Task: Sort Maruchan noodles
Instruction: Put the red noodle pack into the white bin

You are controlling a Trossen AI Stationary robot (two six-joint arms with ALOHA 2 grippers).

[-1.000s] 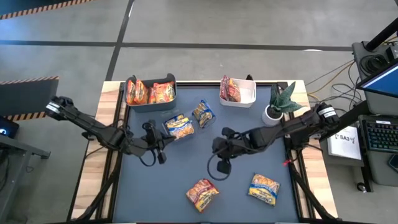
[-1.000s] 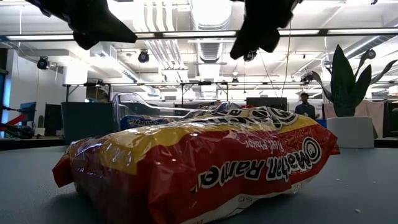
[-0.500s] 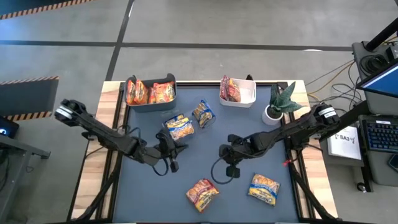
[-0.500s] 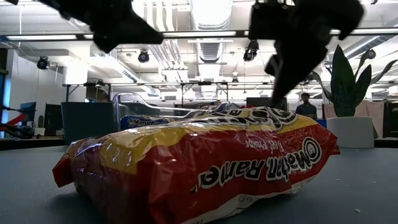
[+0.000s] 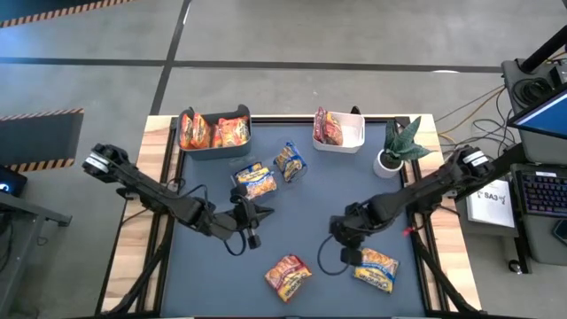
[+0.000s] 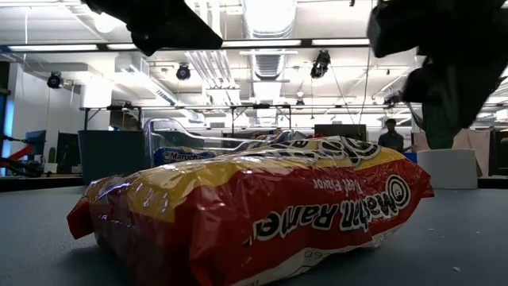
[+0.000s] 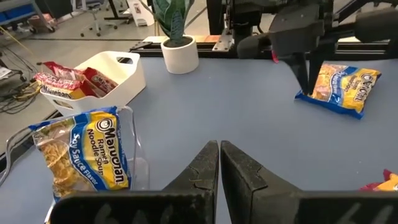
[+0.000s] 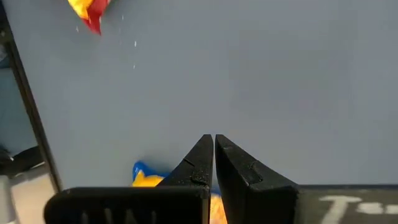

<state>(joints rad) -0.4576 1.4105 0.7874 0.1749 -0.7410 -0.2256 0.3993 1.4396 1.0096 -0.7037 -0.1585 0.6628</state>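
Note:
Both grippers hang shut over the dark mat, holding nothing. My left gripper (image 5: 252, 229) (image 7: 219, 149) is near the mat's middle, on the near side of a blue-yellow packet (image 5: 255, 180) (image 7: 81, 152) that lies in a clear bin. My right gripper (image 5: 347, 250) (image 8: 213, 140) hovers just left of another blue-yellow packet (image 5: 376, 268) (image 8: 146, 177) lying flat near the right near corner. A red-yellow packet (image 5: 288, 275) (image 6: 254, 206) lies flat at the near edge. A third blue-yellow packet (image 5: 290, 161) lies in a clear bin too.
A dark bin (image 5: 214, 131) at the far left holds orange packets. A white bin (image 5: 338, 128) (image 7: 106, 74) at the far edge holds dark red packets. A potted plant (image 5: 399, 146) (image 7: 177, 43) stands at the far right. Bare mat lies between the two grippers.
My left gripper has moved toward the table's right and a little toward the near edge. My right gripper has moved toward the near right corner and down, up to the blue-yellow packet there. No packet has moved.

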